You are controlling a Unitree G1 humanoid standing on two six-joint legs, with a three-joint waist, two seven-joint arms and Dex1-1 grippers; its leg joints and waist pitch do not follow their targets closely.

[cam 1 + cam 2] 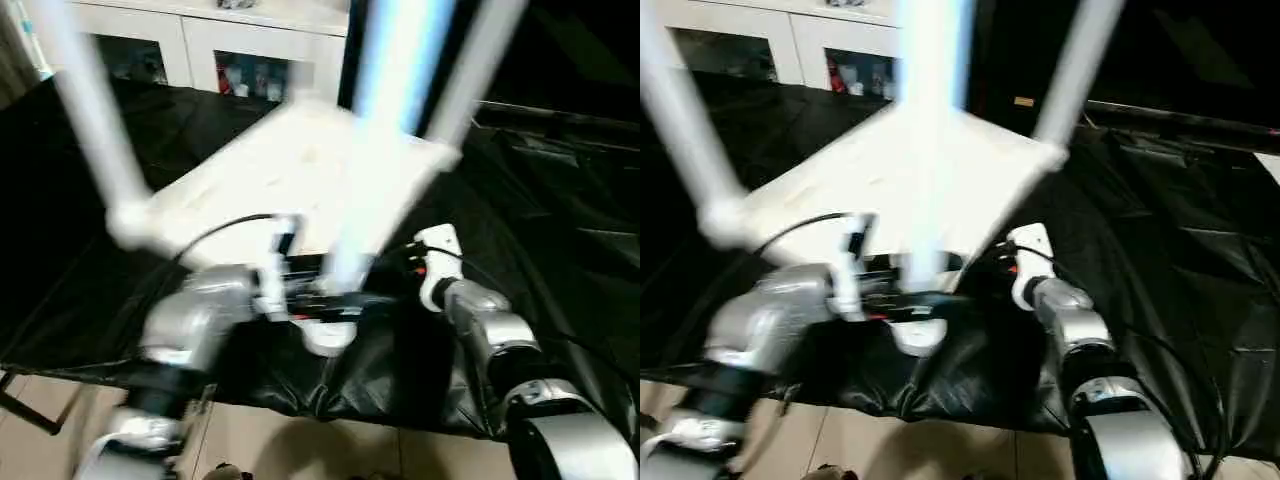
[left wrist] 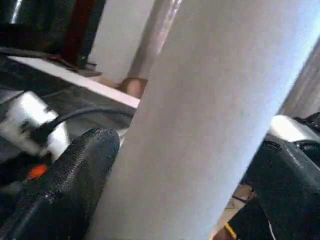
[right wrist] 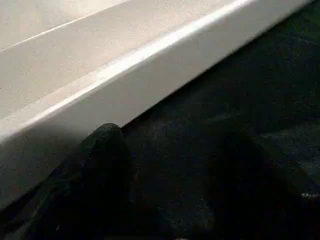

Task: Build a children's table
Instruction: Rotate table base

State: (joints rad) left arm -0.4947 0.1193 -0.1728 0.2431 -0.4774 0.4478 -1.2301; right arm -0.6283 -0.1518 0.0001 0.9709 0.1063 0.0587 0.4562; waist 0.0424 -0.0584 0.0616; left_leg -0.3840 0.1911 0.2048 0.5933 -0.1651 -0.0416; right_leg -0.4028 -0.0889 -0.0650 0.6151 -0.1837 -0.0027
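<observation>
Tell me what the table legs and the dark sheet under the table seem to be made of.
Legs: probably plastic, plain white with a smooth matte surface.
Sheet: seemingly thin black plastic film or coated cloth; it wrinkles and shines in the folds.

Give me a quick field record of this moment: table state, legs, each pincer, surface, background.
Table: white tabletop lies upside down, legs pointing up
Legs: three visible, at the left, near and right corners
Left pincer: two black fingers straddle the near leg
Right pincer: open, at the tabletop's edge, holding nothing
Surface: black sheet
Background: white cabinet with glass doors
</observation>
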